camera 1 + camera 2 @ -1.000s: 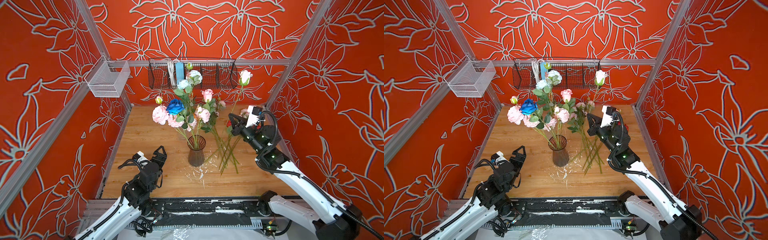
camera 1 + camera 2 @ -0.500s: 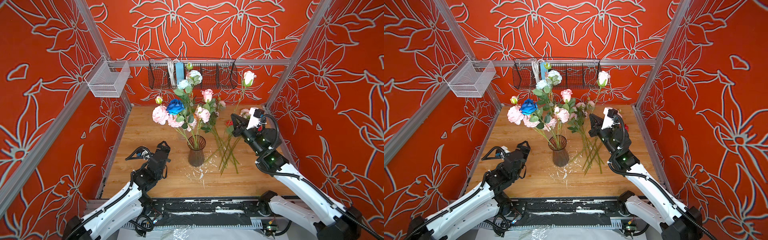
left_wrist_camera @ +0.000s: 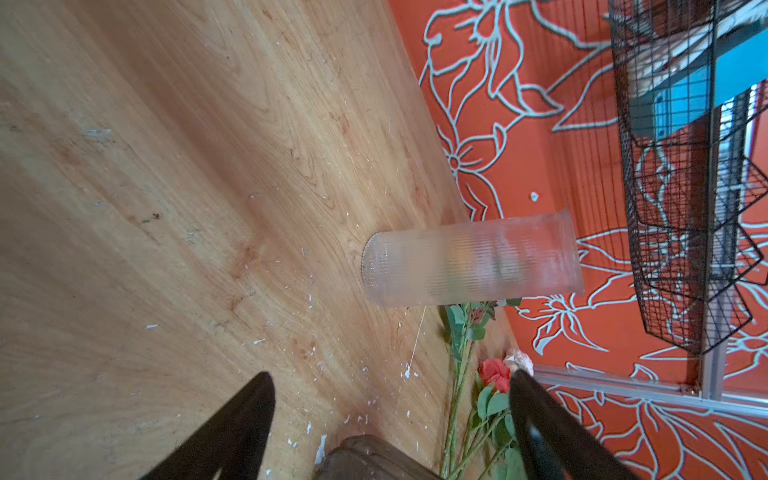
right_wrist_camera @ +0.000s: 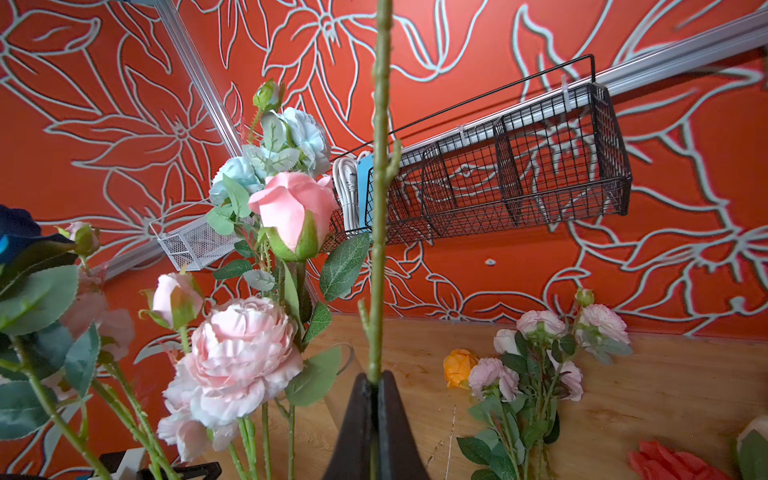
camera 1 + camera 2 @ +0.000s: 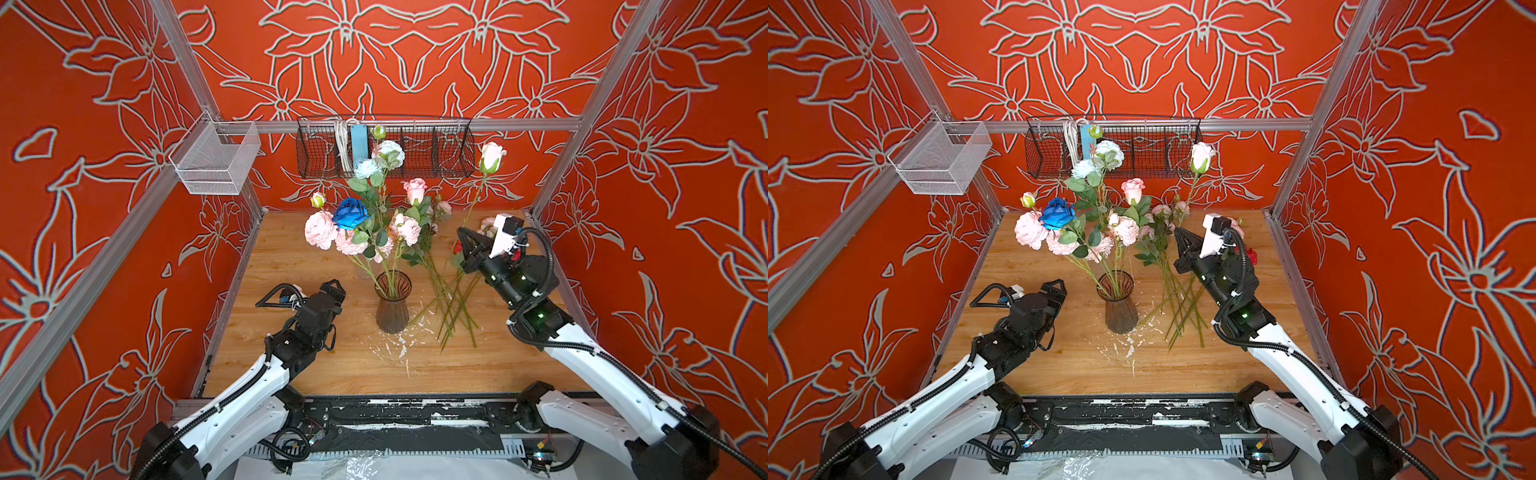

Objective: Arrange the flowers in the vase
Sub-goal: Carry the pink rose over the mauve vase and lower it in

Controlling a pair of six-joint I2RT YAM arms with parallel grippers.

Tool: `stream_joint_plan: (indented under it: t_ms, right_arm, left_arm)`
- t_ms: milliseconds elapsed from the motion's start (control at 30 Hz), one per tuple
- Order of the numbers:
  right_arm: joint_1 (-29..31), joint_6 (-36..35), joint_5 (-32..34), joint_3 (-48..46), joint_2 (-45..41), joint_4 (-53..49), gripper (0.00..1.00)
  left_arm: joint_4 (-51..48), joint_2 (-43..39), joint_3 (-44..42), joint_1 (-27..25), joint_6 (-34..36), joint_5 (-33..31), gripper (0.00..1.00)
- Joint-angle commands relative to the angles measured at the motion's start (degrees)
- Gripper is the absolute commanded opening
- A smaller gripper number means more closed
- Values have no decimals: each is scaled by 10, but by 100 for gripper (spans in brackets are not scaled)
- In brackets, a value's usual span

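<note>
Between the clenched jaws of the right pincer (image 4: 376, 380) stood the long green stem (image 4: 380, 208) of a white artificial rose (image 5: 491, 156), gripped low down. It rose straight up from the fingertips, so the bloom sat high above the pincer. I could not make out how much stem hung below the grip.

Lower down, on the side towards the other arm, a dark, smoky ribbed-glass vase (image 5: 392, 307) stood on the wooden table (image 5: 291, 257). It already held pale pink peonies (image 5: 320, 230), a deep blue rose (image 5: 350, 212), pale blue blooms (image 5: 368, 168) and a pink rosebud (image 5: 414, 190). Between that vase and the pincer, and partly beneath it, a loose bundle of green-stemmed flowers (image 5: 453, 303) lay flat on the wood. Beyond the fingertips lay an orange bloom (image 4: 457, 368) and small pale pink sprays (image 4: 540, 353).

On the far side of the vase from the right pincer, the left pincer (image 3: 390, 415) hung low with its jaws wide apart and nothing between them. Ahead of it stood a clear ribbed glass cylinder (image 3: 469, 266).

To my eye the step in hand was carrying the white rose to the dark vase. The next move would call for lifting the stem's end clear of the rim and swinging it over the mouth. It would then have to be threaded down among the crowded stems without tipping the vase, and only then let go.
</note>
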Motion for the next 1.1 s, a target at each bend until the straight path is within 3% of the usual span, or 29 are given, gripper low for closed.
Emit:
stream_joint_plan:
  t_ms: [0, 233, 567, 833, 1067]
  right_arm:
    - [8, 1, -22, 28, 3, 29, 0]
    - [11, 4, -49, 98, 31, 49, 0]
    - [33, 46, -101, 212, 103, 69, 0]
    - [72, 23, -104, 224, 116, 49, 0]
    - [103, -1, -108, 173, 129, 71, 0]
  left_arm:
    - [10, 7, 16, 12, 32, 48, 89]
    - [-3, 18, 44, 23, 95, 116, 90]
    - [3, -1, 34, 27, 113, 124, 90]
    - [12, -3, 29, 39, 123, 135, 91]
    - [20, -10, 17, 41, 120, 141, 91]
